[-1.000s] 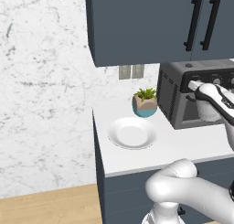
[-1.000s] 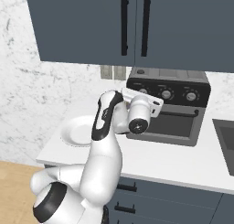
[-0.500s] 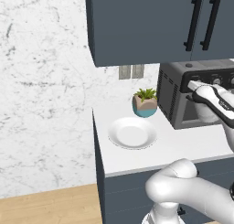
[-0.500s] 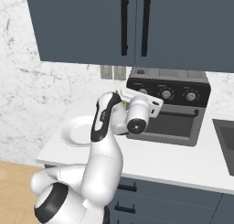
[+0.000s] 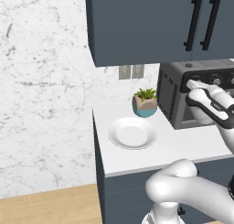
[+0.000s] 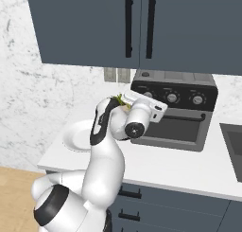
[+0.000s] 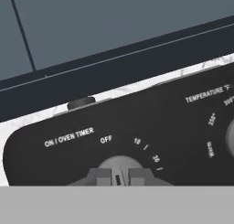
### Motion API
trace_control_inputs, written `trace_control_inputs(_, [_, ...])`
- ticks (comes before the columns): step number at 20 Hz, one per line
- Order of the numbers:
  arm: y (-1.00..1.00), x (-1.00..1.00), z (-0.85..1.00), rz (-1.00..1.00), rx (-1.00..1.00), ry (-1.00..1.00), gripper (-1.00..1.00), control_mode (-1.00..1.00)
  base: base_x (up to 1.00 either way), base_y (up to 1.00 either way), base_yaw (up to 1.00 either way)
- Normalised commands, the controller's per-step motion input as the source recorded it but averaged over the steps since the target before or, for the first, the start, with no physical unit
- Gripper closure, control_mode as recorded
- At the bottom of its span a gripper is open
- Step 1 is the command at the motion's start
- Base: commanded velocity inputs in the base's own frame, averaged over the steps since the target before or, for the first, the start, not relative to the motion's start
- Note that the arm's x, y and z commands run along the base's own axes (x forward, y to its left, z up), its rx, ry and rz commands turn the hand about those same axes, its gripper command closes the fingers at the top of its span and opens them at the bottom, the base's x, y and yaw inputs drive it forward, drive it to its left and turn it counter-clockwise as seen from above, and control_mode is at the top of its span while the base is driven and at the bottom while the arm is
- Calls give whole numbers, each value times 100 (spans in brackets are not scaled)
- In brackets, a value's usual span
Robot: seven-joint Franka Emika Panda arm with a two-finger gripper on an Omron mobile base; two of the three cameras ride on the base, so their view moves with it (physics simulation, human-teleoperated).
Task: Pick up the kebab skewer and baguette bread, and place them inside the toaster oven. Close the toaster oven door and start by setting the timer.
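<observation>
The toaster oven (image 5: 172, 96) (image 6: 189, 83) stands on the counter with its door (image 6: 176, 130) shut upright. My gripper (image 7: 118, 178) is at the left end of the knob row, on the timer knob (image 7: 118, 164) under the "ON / OVEN TIMER" label. Its fingertips (image 7: 100, 176) are shut on either side of the knob's narrow ridge. In the base views the gripper (image 5: 194, 84) (image 6: 144, 97) presses against the oven's upper front panel. The kebab skewer and the baguette bread are hidden from view.
A white plate (image 5: 132, 133) (image 6: 75, 134) lies left of the oven, with a small potted plant (image 5: 145, 102) behind it. Dark blue wall cabinets (image 6: 137, 25) hang low over the oven. A sink (image 6: 233, 137) starts at the counter's right end.
The hand has rolled slightly while staying on the oven's knob panel. The oven, plate and plant have not moved.
</observation>
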Motion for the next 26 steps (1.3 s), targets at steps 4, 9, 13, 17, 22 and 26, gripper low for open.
trace_control_inputs(4, [0,0,-5,-6,12,0,100,-100,0,0,0])
trace_control_inputs(9, [0,0,-6,-2,16,0,100,-100,0,0,0])
trace_control_inputs(13, [0,0,-4,-2,19,0,100,-100,0,0,0])
trace_control_inputs(17, [0,0,-6,-1,20,0,100,-100,0,0,0])
trace_control_inputs(22, [0,0,-10,0,22,0,100,-100,0,0,0])
trace_control_inputs(26, [0,0,-16,0,24,0,100,-100,0,0,0])
